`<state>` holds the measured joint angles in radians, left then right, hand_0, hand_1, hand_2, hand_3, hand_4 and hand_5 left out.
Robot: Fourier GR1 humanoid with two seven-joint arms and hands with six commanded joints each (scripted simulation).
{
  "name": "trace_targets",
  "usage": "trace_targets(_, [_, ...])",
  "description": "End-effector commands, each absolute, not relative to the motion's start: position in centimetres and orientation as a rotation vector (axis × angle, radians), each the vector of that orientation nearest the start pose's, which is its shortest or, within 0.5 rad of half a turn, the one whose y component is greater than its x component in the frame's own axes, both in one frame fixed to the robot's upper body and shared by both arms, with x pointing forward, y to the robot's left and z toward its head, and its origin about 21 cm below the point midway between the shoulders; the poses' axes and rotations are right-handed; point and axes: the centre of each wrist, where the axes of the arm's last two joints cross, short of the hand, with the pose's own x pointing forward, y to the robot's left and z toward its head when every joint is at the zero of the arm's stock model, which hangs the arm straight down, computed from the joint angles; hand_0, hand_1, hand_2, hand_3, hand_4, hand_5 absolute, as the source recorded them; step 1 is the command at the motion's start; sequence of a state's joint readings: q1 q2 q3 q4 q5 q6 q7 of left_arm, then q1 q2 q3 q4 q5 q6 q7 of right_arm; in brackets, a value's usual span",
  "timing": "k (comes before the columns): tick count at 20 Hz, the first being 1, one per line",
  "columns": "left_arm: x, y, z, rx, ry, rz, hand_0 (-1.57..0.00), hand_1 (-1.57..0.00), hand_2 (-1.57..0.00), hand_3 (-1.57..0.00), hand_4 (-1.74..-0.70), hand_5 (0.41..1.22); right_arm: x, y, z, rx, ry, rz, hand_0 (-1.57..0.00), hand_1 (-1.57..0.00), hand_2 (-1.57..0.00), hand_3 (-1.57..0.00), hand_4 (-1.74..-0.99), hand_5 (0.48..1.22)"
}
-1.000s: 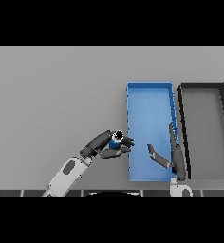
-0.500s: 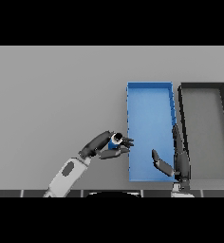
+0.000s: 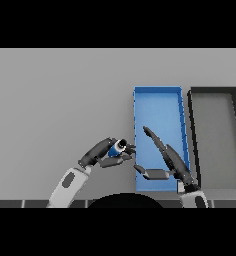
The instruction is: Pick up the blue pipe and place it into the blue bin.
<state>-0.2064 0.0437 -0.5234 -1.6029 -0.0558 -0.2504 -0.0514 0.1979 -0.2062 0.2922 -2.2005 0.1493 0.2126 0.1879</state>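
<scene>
Head view, starting nearest the robot: the right hand (image 3: 167,162) comes up from the lower edge on the right and sits over the near end of the blue bin (image 3: 158,93). Its fingers are stretched out straight, pointing away and a bit to the left, with the thumb sticking out sideways near the bin's front left corner. It's holding nothing, just spread out flat above the bin floor.

Just left of that, the left hand (image 3: 104,154) reaches in from the lower left, white and grey forearm angled up toward the bin. Its fingers and thumb are curled round the blue pipe (image 3: 117,147), pinching it. The pipe is short, blue with a pale open end facing up and right, and it sits just beside the bin's near left wall, outside the bin. Can't tell if it's lifted off the desk (image 3: 60,100) or resting on it.

Further out, the blue bin runs away from the robot as a long narrow tray, nothing lying in the far part of it. Right next to it on the right is a black bin (image 3: 213,91) of about the same shape, grey inside.

No labels, brands or writing readable on anything.
</scene>
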Motion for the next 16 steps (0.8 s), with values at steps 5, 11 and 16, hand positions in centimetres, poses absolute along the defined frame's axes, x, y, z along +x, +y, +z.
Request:
trace_targets(5, [24.8,9.3,4.4,-0.57,-1.698,-0.805,-1.57,-1.57,-1.57,-1.57,-1.47,1.221,18.1,-18.3,13.1,0.171,-1.711,0.699,0.0,0.0,0.0,0.0,-1.232,0.525])
trace_targets(11, [25.3,9.2,4.5,-0.611,-1.69,-0.814,-1.57,-1.57,-1.57,-1.57,-1.48,1.221,21.0,-15.0,14.1,0.274,-1.695,0.834,0.0,0.0,0.0,0.0,-1.195,0.513])
trace_targets(16, [25.7,9.4,4.4,-0.651,-1.696,-0.802,-1.57,-1.57,-1.57,-1.57,-1.45,1.221,22.1,-13.2,15.7,0.337,-1.721,0.897,0.0,-0.01,-0.02,0.0,-1.214,0.511])
